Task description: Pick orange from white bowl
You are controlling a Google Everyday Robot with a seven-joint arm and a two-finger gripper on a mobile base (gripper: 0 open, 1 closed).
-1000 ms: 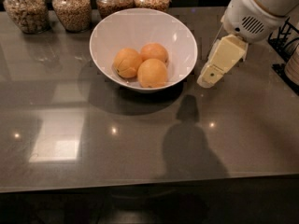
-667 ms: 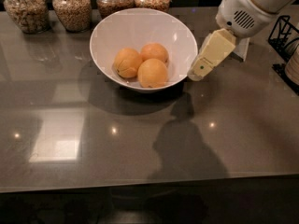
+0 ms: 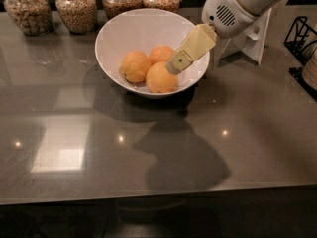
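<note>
This looks like the reaching step: the end effector (image 3: 175, 67) hangs over the white bowl (image 3: 124, 33) in the upper middle, its tip right by the front orange (image 3: 159, 79), spread or pressed together I cannot tell, and next it must close around that orange.

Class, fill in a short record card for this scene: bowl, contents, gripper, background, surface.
bowl: white bowl, upper centre of view
contents: orange in front; two other oranges behind and to its left
gripper: gripper over the bowl, tip by the orange's upper right; contact unclear
background: four glass jars of grains
surface: glossy grey counter
</note>
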